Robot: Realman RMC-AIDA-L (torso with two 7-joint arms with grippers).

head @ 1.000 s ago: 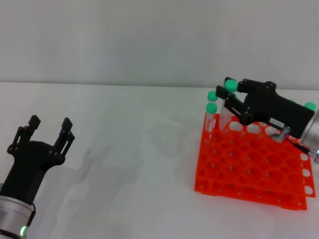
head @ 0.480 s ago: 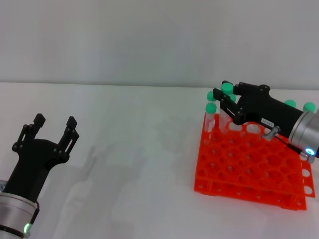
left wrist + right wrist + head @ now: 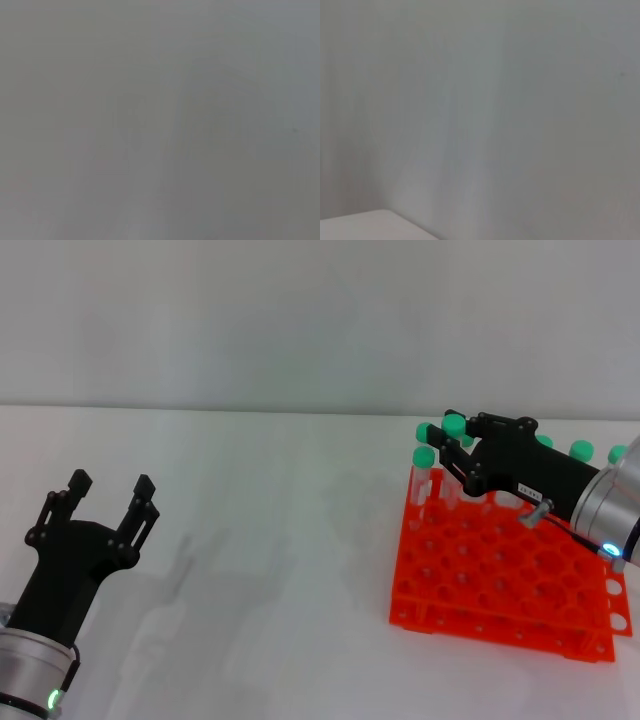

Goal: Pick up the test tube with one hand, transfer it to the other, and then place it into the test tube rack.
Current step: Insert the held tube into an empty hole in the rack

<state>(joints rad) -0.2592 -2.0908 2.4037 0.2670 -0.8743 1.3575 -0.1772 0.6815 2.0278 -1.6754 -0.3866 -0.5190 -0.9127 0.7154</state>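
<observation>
The right gripper holds its jaws around the test tube over the rack at two o'clock. The tube looks light and slick; grip below the cap. The left gripper, jaws wide, waits at eight o'clock.

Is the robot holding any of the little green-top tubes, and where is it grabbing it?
The left gripper holds nothing. The right gripper is among the tubes at the test tube rack, but a grip cannot be told.

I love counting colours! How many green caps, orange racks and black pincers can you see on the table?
Green caps: 6 showing, maybe more hidden behind the right pincer
Orange rack: 1
Black pincers: 2, the left pincer and the right one
Total: 9 things
</observation>
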